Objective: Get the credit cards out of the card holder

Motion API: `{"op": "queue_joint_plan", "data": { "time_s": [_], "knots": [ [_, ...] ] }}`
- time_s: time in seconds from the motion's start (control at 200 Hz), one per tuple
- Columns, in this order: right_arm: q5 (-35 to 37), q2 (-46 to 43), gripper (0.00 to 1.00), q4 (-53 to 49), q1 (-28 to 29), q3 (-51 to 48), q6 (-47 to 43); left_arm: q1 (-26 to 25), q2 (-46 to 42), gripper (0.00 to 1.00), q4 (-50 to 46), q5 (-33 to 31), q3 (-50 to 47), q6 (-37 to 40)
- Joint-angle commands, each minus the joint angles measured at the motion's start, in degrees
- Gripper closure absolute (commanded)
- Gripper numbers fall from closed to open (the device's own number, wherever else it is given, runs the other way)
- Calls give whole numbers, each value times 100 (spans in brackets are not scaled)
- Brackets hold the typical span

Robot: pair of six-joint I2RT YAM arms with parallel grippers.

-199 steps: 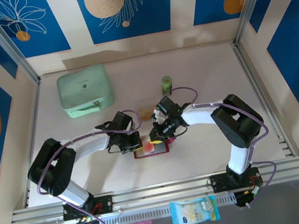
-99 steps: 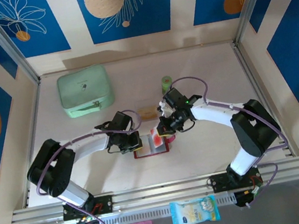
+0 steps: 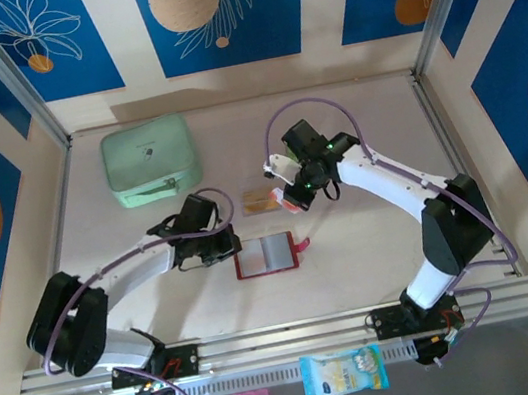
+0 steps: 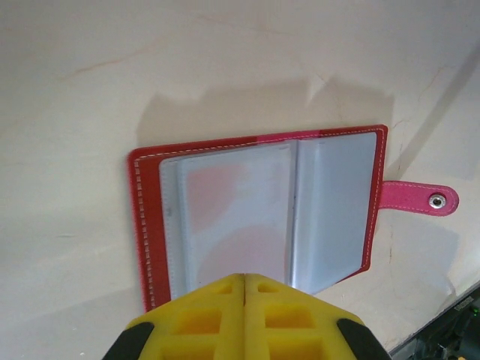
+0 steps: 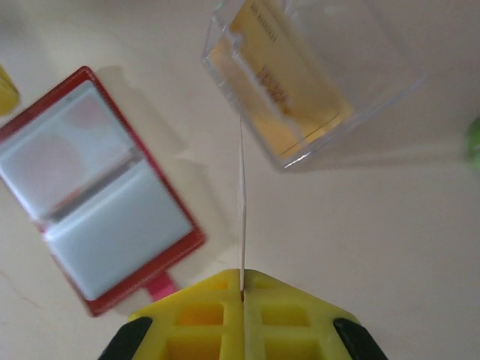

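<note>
Pale wooden table (image 3: 376, 260) between blue flowered panels bears the card holder (image 3: 266, 255), lying open near the middle. Whether its sleeves still hold anything is unclear. Within the last second the right gripper (image 5: 241, 283) has left the holder and swung to the far side. It is clenched on 1 thin card (image 5: 241, 202), seen edge-on, beside the clear box (image 5: 375, 67) where a second card (image 5: 281, 94) lies. The left gripper (image 4: 245, 283), clamped on nothing, has drawn back and hovers over the holder's edge. Dropping the card into the box looks like the next step.
</note>
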Motion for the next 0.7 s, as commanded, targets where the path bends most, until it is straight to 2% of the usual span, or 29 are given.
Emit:
{"op": "queue_joint_plan", "data": {
  "time_s": [0.0, 0.245, 0.5, 0.695],
  "knots": [
    [293, 407, 100, -539, -77, 656, -1570, 170, -266, 96, -99, -121, -243, -66],
    [69, 1583, 100, -1210, -120, 2290, -2547, 514, -687, 93, 163, 52, -673, -219],
    [-307, 2771, 100, -1893, -213, 4051, -2834, 805, -840, 93, 201, 269, -910, -213],
    [-442, 3529, 100, -2421, -226, 4969, -2974, 951, -849, 93, 142, 368, -974, -116]
  ]
}}
